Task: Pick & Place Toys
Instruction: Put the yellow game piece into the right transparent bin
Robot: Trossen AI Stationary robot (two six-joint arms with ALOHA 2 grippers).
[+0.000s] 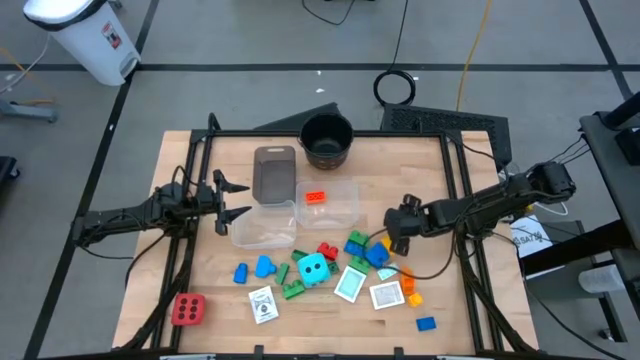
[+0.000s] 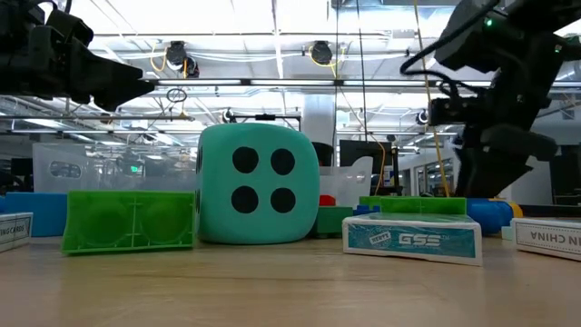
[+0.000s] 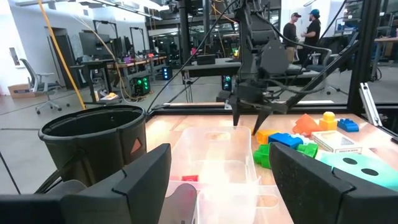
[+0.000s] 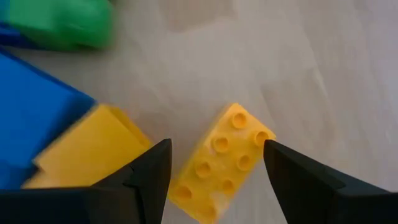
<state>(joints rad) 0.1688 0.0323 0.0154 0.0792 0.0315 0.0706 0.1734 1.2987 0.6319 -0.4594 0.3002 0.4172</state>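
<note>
This is a robotics lab or industrial workshop: a pale wooden worktable (image 1: 200,270) stands in a black metal frame (image 1: 330,133) on a grey concrete floor (image 1: 220,40) with taped lines. Beyond it are equipment-laden desks (image 3: 109,62), a white office chair (image 3: 38,84), bright ceiling strip lights (image 2: 272,18) and two people (image 3: 301,28) (standing far back).

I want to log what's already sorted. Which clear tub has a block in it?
The clear tub nearest the black pot: it holds one red block. The tub by the left gripper looks empty.

Grey floor (image 1: 250,60), white bin (image 1: 85,35), ceiling lights (image 2: 272,18), desks (image 3: 118,62).
</note>
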